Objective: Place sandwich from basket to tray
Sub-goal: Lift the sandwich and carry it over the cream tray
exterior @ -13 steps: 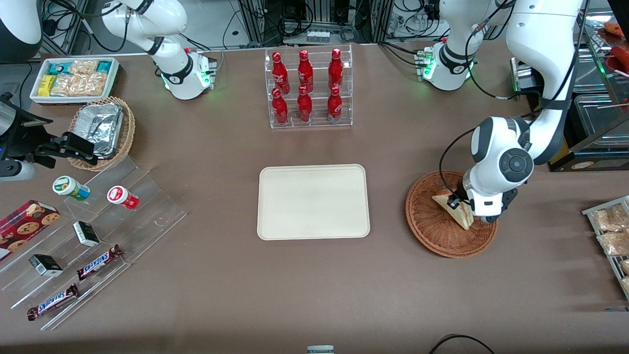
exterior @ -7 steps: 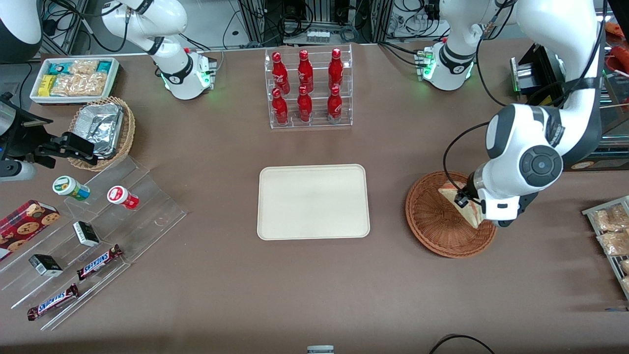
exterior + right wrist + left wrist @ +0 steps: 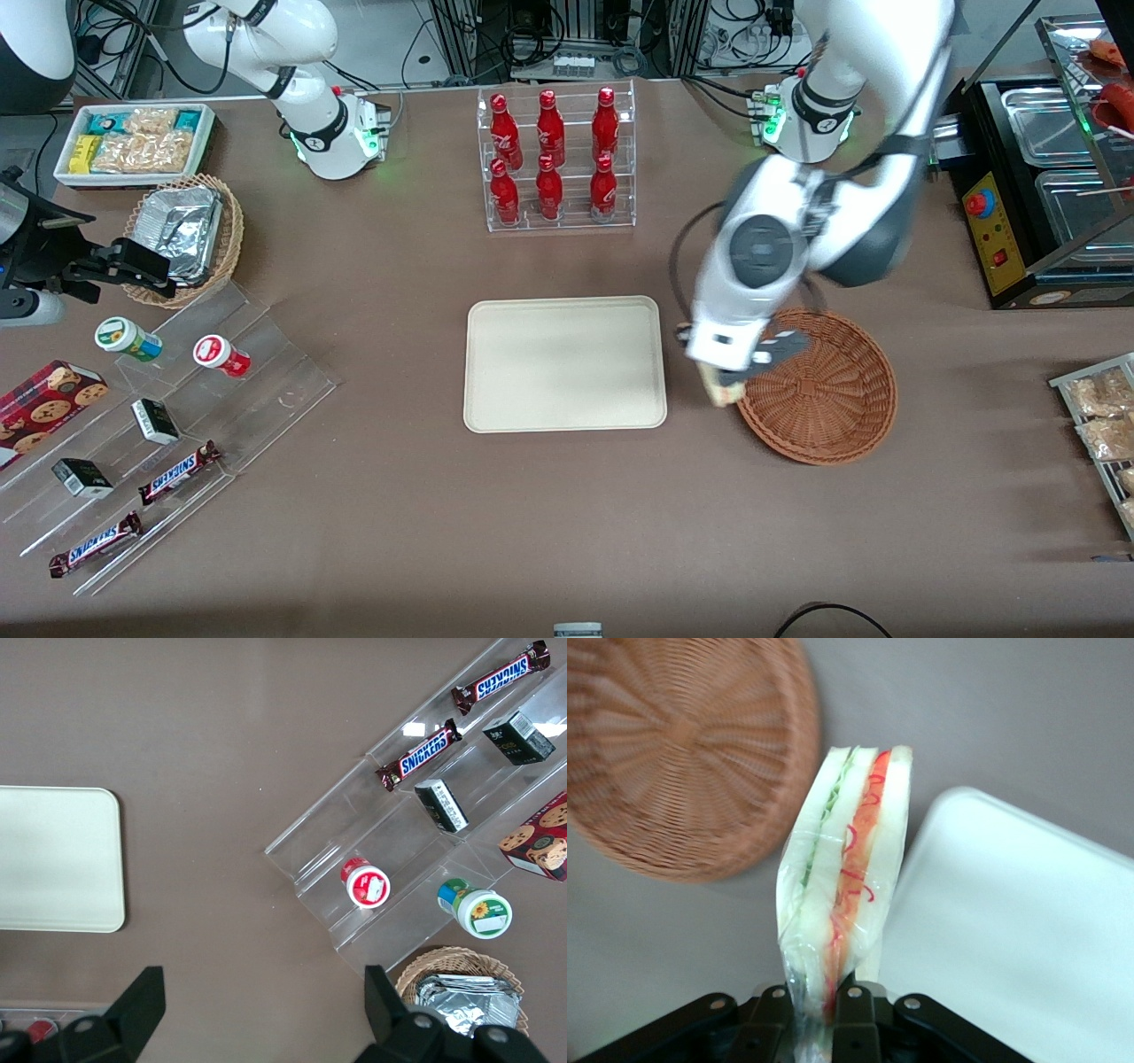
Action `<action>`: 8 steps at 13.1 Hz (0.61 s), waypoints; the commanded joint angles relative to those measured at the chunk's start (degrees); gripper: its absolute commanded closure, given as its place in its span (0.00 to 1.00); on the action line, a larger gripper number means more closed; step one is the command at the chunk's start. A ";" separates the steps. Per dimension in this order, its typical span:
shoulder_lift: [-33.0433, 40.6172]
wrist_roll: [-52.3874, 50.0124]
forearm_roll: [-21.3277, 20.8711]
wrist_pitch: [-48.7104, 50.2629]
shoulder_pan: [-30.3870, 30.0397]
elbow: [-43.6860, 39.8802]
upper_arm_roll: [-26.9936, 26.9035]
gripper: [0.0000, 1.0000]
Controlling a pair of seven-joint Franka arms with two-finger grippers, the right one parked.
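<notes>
One cream tray (image 3: 564,363) lies flat mid-table, nothing on it. Beside it, toward the working arm's end, sits one reddish-brown wicker basket (image 3: 819,399), nothing inside. One gripper (image 3: 726,383) hangs in the air above the gap between tray and basket, fingers (image 3: 852,1014) clamped on the one wrapped sandwich (image 3: 844,877), wedge upright, clear of both. Farther from the camera, six red bottles (image 3: 549,155) fill a clear rack.

Sandwich (image 3: 846,873) out of basket (image 3: 819,399), trayward
</notes>
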State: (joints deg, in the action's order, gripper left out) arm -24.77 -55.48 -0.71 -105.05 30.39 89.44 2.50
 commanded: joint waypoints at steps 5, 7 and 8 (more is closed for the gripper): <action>-12.22 2.13 -0.53 -5.41 9.42 -9.10 -0.74 0.96; -14.25 2.39 -0.79 -8.06 12.13 -9.63 -0.83 0.96; -15.13 2.39 -0.79 -9.03 12.93 -9.72 -0.83 0.96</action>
State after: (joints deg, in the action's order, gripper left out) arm -37.48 -53.88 -0.73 -113.34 41.07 82.43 2.57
